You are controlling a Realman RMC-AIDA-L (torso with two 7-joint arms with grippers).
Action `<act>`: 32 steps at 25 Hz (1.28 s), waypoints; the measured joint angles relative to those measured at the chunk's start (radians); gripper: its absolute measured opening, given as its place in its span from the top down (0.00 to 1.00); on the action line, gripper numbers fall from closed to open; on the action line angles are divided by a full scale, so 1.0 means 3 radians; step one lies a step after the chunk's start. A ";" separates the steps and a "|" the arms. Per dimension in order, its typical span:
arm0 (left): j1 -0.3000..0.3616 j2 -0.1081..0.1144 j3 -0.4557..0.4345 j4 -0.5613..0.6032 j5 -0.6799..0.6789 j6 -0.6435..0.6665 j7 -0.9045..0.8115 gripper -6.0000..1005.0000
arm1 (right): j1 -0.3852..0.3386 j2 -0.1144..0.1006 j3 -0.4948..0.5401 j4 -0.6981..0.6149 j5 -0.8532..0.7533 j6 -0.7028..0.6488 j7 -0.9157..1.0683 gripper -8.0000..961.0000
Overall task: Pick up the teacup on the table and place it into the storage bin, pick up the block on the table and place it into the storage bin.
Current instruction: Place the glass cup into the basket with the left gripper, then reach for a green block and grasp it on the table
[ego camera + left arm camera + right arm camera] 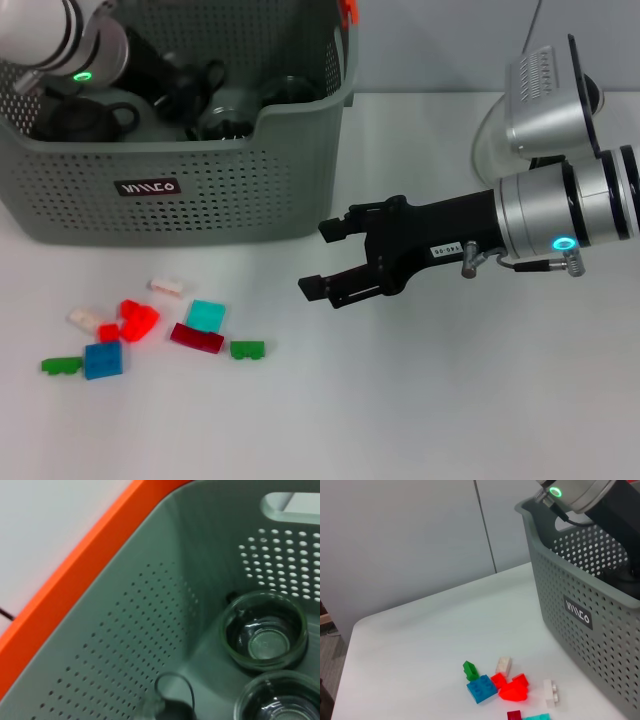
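The grey-green storage bin [200, 195] stands at the back left of the table, and shows in the right wrist view too [580, 625]. Clear glass teacups [264, 637] lie on its floor, one beside another [280, 702]. My left gripper [160, 70] reaches down inside the bin from the top left. Several blocks lie loose in front of the bin: a blue block [103, 360], a red block [138, 320], a teal block [206, 316] and a green block [247, 349]. My right gripper [315, 258] hovers open and empty to the right of the blocks, pointing at them.
An orange tab [348, 12] sits on the bin's far right rim. A white rounded object [488, 145] stands behind my right arm. The table's edge [350, 645] shows beyond the blocks in the right wrist view. Bare white tabletop lies in front of the right arm.
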 joint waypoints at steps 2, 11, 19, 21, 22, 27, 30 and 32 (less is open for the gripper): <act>0.0040 -0.0007 0.0000 0.0101 0.0001 0.0018 -0.0063 0.68 | 0.0001 0.0000 0.0000 0.0000 0.0000 0.0001 0.0000 0.05; 0.0353 0.0002 -0.0138 0.1001 -0.0085 0.0433 -0.0446 0.36 | 0.0002 -0.0004 0.0000 -0.0024 0.0000 0.0004 -0.0001 0.05; 0.0597 0.0034 -0.0789 0.1635 -0.1010 0.1390 -0.0410 0.20 | 0.0001 -0.0017 0.0028 -0.0030 0.0000 0.0003 -0.0003 0.05; 0.0717 0.0055 -0.0940 0.1738 -0.1482 0.1790 -0.0287 0.20 | 0.0001 -0.0023 0.0032 -0.0030 0.0000 -0.0001 -0.0003 0.05; 0.0792 0.0061 -0.1005 0.1783 -0.1751 0.2016 -0.0202 0.20 | -0.0001 -0.0026 0.0035 -0.0030 0.0000 -0.0005 -0.0003 0.05; 0.1155 0.0079 -0.1144 0.1779 -0.2680 0.3035 0.0232 0.20 | -0.0019 -0.0045 0.0040 -0.0031 0.0000 -0.0033 -0.0008 0.05; 0.1292 0.0082 -0.1211 0.1557 -0.2927 0.3525 0.0508 0.20 | -0.0017 -0.0056 0.0041 -0.0023 -0.0004 -0.0033 -0.0035 0.05; 0.1360 0.0082 -0.1215 0.1348 -0.2955 0.3737 0.0734 0.20 | -0.0007 -0.0059 0.0041 -0.0008 -0.0010 -0.0033 -0.0076 0.05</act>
